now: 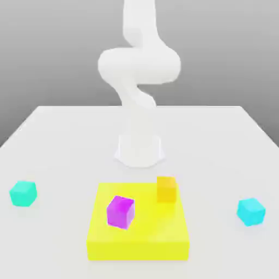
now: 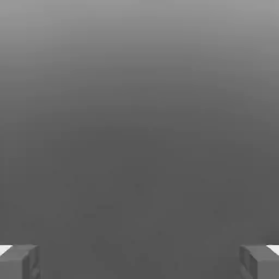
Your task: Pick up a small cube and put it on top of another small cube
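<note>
The small greenish-turquoise cube (image 1: 23, 193) sits on the white surface (image 1: 54, 136) at the exterior view's left, well apart from the bluer sky-cyan cube (image 1: 251, 211) at the right. Between them a flat yellow slab (image 1: 147, 231) carries a magenta cube (image 1: 120, 212) and an orange-yellow cube (image 1: 166, 189). The pincer (image 2: 139, 261) stands spread wide, gripping nothing.

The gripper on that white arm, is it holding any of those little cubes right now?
No, nothing is held. The gripper is open with an empty gap, and the turquoise cube and sky-cyan cube sit on the table.
</note>
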Controlling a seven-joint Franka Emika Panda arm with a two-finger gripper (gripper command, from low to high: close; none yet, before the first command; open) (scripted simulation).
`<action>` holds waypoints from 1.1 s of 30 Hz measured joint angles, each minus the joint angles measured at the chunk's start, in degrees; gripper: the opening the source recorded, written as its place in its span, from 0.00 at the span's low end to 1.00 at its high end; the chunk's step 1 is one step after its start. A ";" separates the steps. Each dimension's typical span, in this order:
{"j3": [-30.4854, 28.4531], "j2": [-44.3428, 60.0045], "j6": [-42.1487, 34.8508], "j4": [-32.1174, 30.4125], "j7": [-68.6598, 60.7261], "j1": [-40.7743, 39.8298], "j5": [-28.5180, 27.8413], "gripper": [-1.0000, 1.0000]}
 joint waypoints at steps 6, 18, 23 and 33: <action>-1.59 11.02 6.03 -4.73 11.17 -9.85 -2.58 0.50; -9.45 32.37 17.84 -13.94 30.50 -25.40 -4.34 0.50; -13.39 41.41 22.87 -17.82 35.11 -31.69 -0.22 0.50; -6.54 60.49 36.20 -17.95 29.56 -40.69 14.58 0.00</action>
